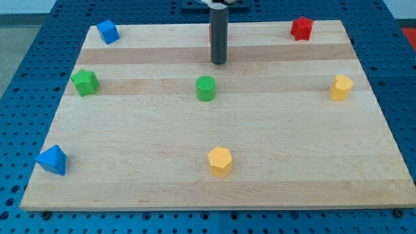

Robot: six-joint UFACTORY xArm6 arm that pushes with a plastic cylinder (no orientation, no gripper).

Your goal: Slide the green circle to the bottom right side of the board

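Observation:
The green circle [205,88] stands near the middle of the wooden board [130,169], a little above centre. My tip [218,63] is the lower end of the dark rod and rests on the board just above the green circle and slightly to its right, with a small gap between them. A red block [210,34] is mostly hidden behind the rod.
A blue block [107,31] at the top left, a red star-like block [301,28] at the top right, a green star-like block [85,82] at the left, a yellow block [340,87] at the right, a yellow hexagon [220,161] at the bottom centre, a blue block [52,160] at the bottom left.

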